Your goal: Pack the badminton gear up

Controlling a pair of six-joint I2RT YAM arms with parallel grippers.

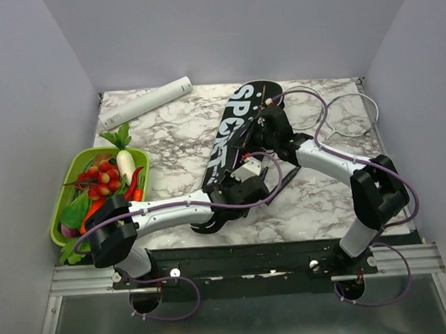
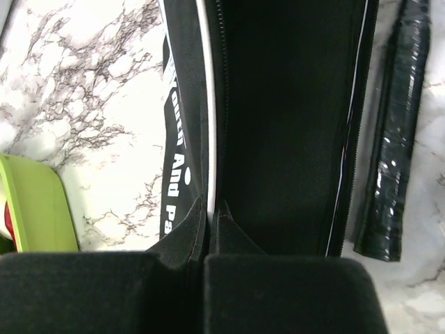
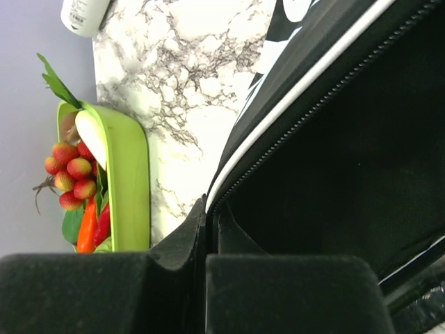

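Nearest the bases, the left gripper (image 2: pixel 199 259) is seen clamped on a fold of the long black fabric racket bag lettered "SPORT" in white (image 1: pixel 231 129), with cloth pinched between its pads toward the bag's near end. The bag is laid diagonally across the white marble-patterned table (image 1: pixel 322 199), unzipped so that its dark lining is exposed. Just beside its edge, outside the bag, a glossy black taped racket handle (image 2: pixel 396 139) is rested on the table. Farther up the bag, the right gripper (image 3: pixel 206 259) is likewise closed on the white-piped rim beside the zip teeth. Beyond it, toward the far right, a thin pale stringed racket frame (image 1: pixel 349 115) is laid flat (a second racket cannot be made out with certainty). The bag is judged light and limp, so it is best held by the stiffer piped rim at two points, by which the mouth can be kept gaping. The rackets are judged light but easily bent at the frame, and are better taken by the wrapped handle.
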